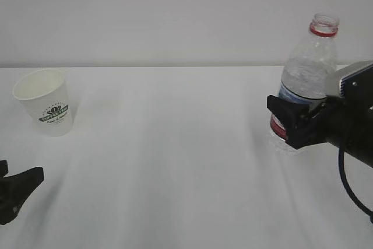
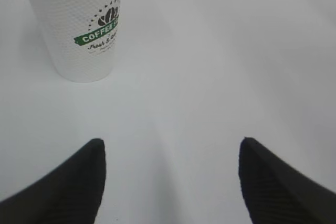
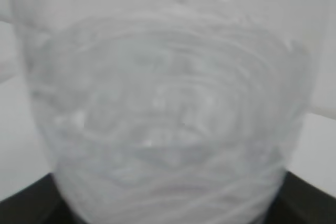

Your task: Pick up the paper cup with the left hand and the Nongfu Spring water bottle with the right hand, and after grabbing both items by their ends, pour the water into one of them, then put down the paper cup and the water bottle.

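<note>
Bottle (image 1: 307, 80) first: my right pincer (image 1: 294, 122) sits around its lower body at the red label, near the tabletop's (image 1: 175, 161) right edge. The jaws stand on either side of the plastic, and the wrist view is filled with the ribbed clear wall and the water (image 3: 173, 177) inside it. I judge the pincer closed on the bottle, though I cannot see the contact itself. Its neck is uncapped, red ring showing, and it leans slightly right.

My left pincer (image 2: 170, 182) is spread wide and holds nothing, low over the near left corner of the tabletop. The cup (image 1: 45, 102) stands upright farther back by the left edge, clear of the fingers and off to the left in the wrist view.

The step in hand, as I read it, is getting the cup. I would shift the left pincer leftward until the cup sits centred between the tips, then advance level and low. I would close gently; thin paper will likely dent. Meanwhile I would hold the bottle upright so nothing spills from the open neck.

The cup is white, tapered, textured, with a green leaf logo.
</note>
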Motion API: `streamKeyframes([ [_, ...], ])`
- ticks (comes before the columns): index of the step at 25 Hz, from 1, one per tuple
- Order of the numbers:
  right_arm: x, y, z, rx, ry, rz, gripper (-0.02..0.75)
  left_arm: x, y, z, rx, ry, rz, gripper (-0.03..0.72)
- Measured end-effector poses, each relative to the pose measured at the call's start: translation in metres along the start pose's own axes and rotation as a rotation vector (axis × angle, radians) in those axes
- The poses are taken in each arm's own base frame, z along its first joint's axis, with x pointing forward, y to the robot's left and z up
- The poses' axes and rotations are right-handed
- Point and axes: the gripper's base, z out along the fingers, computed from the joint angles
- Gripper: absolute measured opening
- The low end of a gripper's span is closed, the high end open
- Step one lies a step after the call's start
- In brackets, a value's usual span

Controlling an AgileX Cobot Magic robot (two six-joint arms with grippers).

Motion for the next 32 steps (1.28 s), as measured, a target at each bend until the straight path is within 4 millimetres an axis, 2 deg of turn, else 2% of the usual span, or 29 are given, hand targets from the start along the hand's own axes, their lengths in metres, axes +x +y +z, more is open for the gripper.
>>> streamKeyframes([
  [12, 0.021, 0.0, -0.049, 0.188, 0.076, 0.039, 0.515, 0.0, 0.0, 0.0, 0.002, 0.0, 0.001, 0.577],
  [22, 0.024, -0.001, -0.053, 0.206, 0.088, 0.04, 0.515, -0.001, 0.0, 0.0, -0.001, -0.002, 0.039, 0.577],
  [28, 0.024, -0.001, -0.053, 0.206, 0.088, 0.04, 0.515, -0.013, 0.005, 0.011, -0.024, -0.056, 0.116, 0.578],
  [32, 0.024, -0.001, -0.053, 0.206, 0.088, 0.04, 0.514, -0.019, 0.013, 0.014, -0.1, -0.086, 0.1, 0.599],
])
